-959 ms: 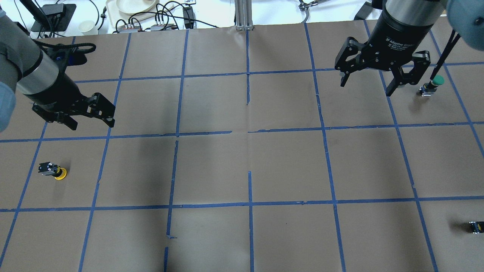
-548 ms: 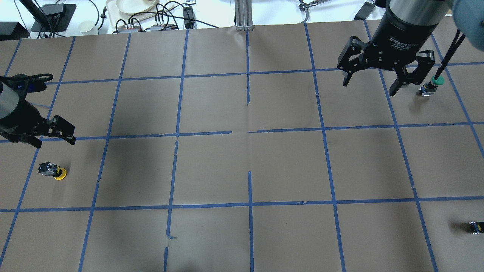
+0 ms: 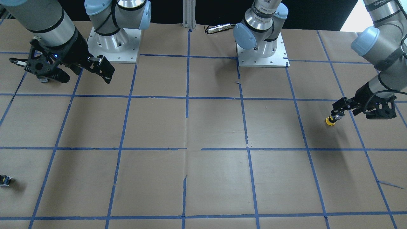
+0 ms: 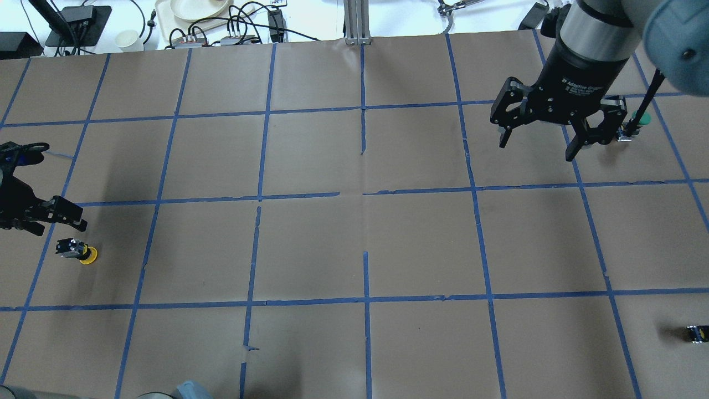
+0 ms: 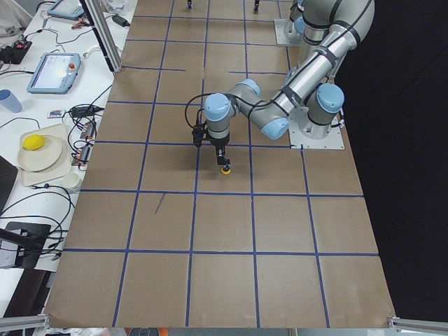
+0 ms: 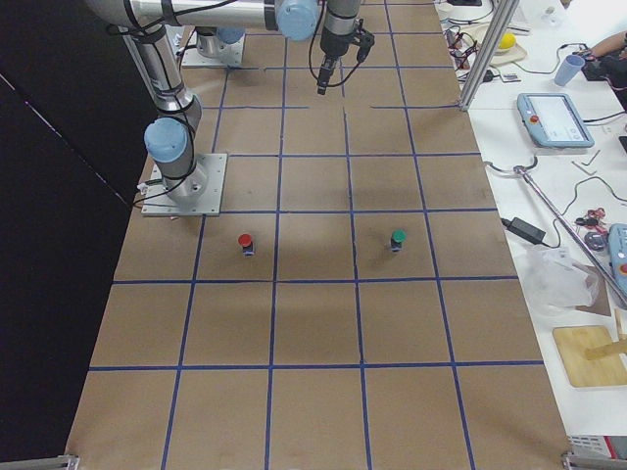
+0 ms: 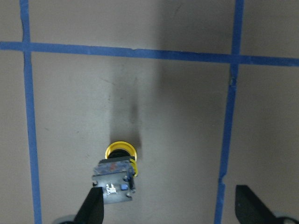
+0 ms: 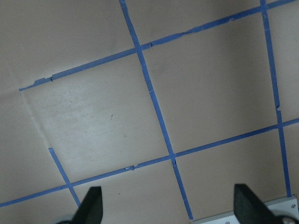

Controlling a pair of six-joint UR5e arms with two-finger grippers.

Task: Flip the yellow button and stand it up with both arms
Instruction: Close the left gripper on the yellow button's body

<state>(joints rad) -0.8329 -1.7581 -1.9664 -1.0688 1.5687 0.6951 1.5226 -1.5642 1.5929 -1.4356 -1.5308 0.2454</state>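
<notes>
The yellow button (image 4: 78, 251) sits at the table's left side, and seems to rest on its yellow cap with the black-and-grey body up. It also shows in the front view (image 3: 330, 120) and in the left wrist view (image 7: 116, 173). My left gripper (image 4: 57, 226) is open and empty, just above and behind the button, which lies by one fingertip (image 7: 93, 210). My right gripper (image 4: 536, 148) is open and empty, high over the far right of the table. Its wrist view (image 8: 169, 206) shows bare paper, tape and part of a white metal plate.
A green-capped button (image 4: 637, 120) stands just right of the right gripper. A red-capped button (image 6: 245, 241) stands near the right front edge (image 4: 697, 332). Cables, a plate and boxes (image 4: 194, 11) lie beyond the far edge. Blue tape grids the brown paper.
My left gripper has moved left and towards the robot, down next to the yellow button. My right gripper has shifted slightly towards the robot. The button has not moved.
</notes>
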